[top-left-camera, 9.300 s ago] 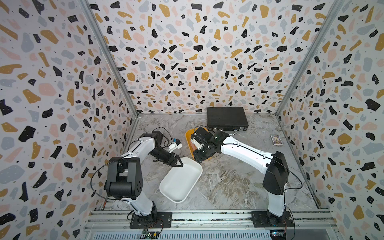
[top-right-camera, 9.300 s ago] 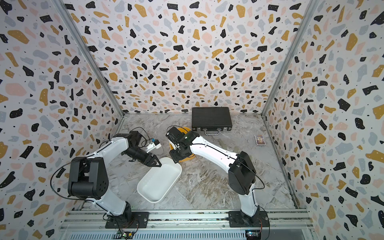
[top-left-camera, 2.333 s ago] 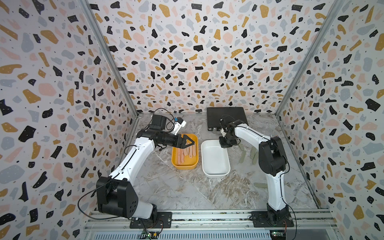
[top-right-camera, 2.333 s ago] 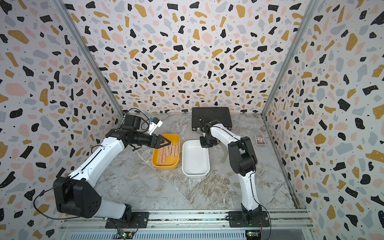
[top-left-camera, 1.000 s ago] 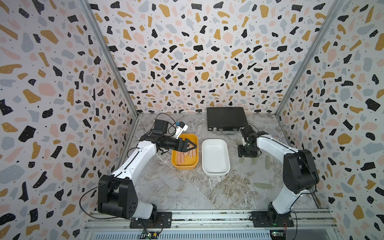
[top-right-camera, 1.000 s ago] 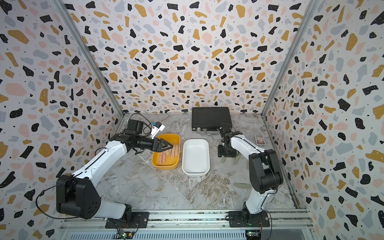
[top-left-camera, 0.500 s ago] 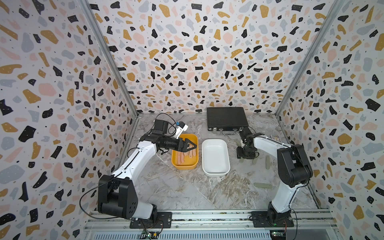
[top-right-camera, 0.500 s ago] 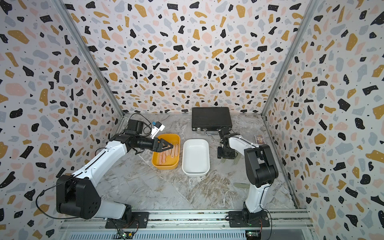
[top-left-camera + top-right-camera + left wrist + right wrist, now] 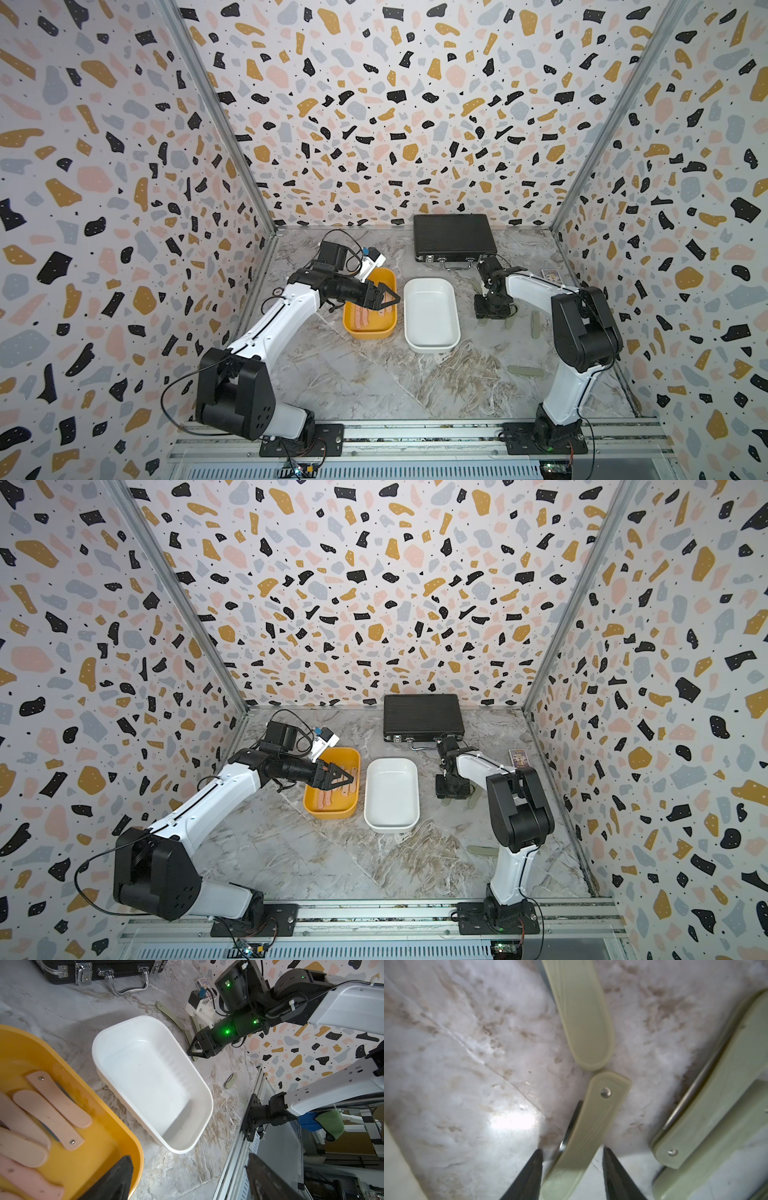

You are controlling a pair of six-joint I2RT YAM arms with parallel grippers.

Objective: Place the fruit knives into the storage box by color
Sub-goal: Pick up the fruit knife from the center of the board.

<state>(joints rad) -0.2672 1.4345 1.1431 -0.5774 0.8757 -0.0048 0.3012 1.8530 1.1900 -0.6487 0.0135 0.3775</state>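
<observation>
The right gripper point(image 9: 572, 1150) has its jaws apart around a green fruit knife point(image 9: 591, 1126) on the table point(image 9: 467, 1064). The left gripper point(image 9: 390, 296) hangs spread wide over the yellow tub point(image 9: 368, 332) of pink knives point(image 9: 58, 1101). The white tub point(image 9: 430, 311) is empty, so the green knives point(image 9: 525, 371) are left.

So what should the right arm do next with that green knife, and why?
Probably shut the right jaws a bit more. They straddle the sage-green plastic fruit knife lying flat on the marble table, with a gap beside it, so it isn't gripped yet. The white rounded plastic tub waits empty.
</observation>
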